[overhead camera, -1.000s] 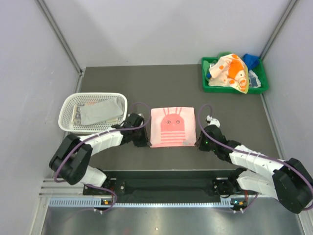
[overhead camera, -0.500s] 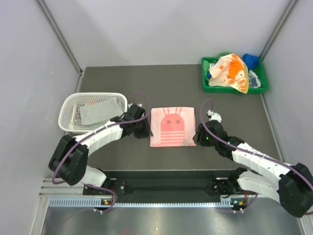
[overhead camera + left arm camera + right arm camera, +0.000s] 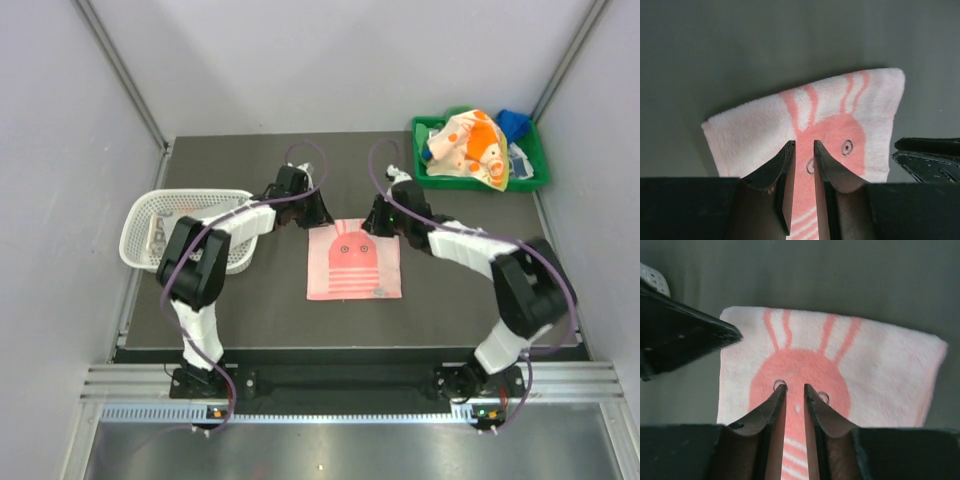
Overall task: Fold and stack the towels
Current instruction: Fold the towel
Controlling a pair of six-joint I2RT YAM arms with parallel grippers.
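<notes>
Top view: bright, even, diffuse light from above; pale walls (image 3: 350, 60) a bit washed. Soft, short shadows on dark table (image 3: 250, 310); mild sheen on metal plate (image 3: 350, 450) at bottom. Sharp except for the moving arms, lines bowed slightly twd edges. Wrist views dimmer, corners darker. Towel (image 3: 755, 125) in focus, pile readable, soft shadow along its edge. Fingers (image 3: 775, 172) close to lens: near-black, little detail, thin highlight on inner edges, slightly soft.

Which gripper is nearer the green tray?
Right. The right gripper is at the far edge of the pink towel, on the side toward the green tray. The left gripper is at the towel's far left corner, farther away.
</notes>
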